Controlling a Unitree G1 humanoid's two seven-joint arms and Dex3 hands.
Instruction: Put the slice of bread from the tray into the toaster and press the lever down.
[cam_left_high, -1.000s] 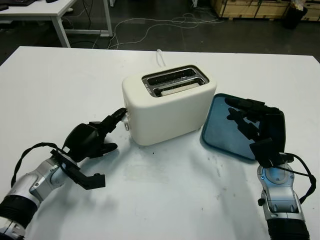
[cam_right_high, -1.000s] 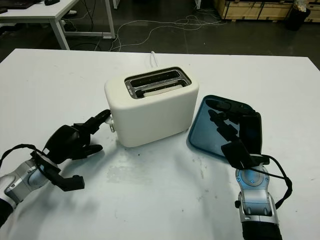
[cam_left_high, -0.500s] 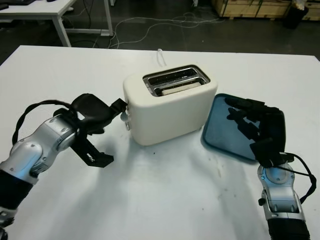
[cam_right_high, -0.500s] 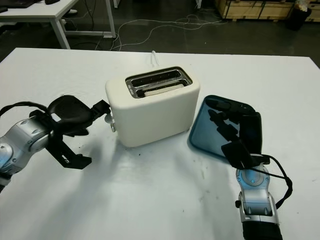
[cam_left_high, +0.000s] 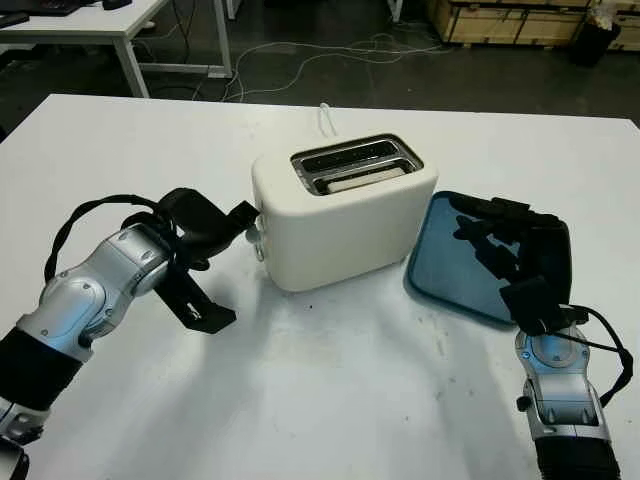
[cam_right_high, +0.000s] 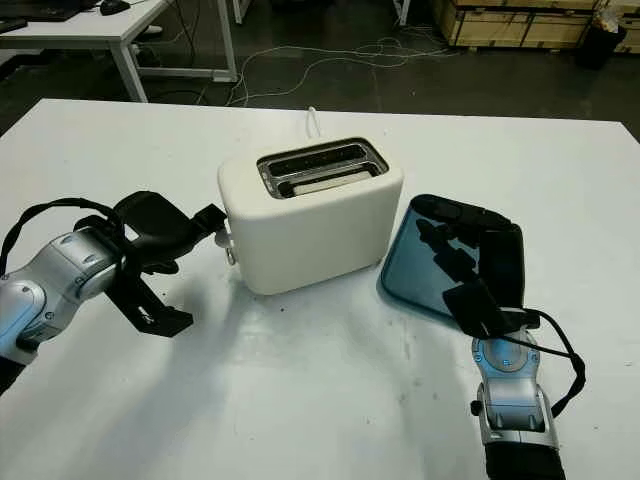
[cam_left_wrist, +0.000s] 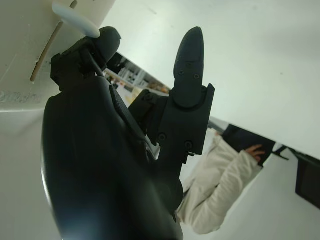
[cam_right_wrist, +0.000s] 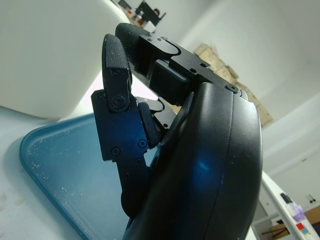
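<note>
bread (cam_left_high: 362, 182) in toaster (cam_left_high: 343, 222); left hand (cam_left_high: 205, 225) fingers (cam_left_wrist: 102, 40) at lever (cam_left_wrist: 75, 20)

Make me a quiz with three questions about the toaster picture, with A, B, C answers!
1. Where is the bread?
A. in the toaster's near slot
B. on the tray
C. in the right hand

2. What colour is the tray?
A. red
B. blue
C. yellow

3. What is the left hand doing?
A. holding bread
B. parked on the tray
C. touching the toaster's lever

Answers:
1 A, a pale slice sits in the toaster slot.
2 B, its bare surface is blue under the right hand.
3 C, a fingertip meets the lever.
</note>
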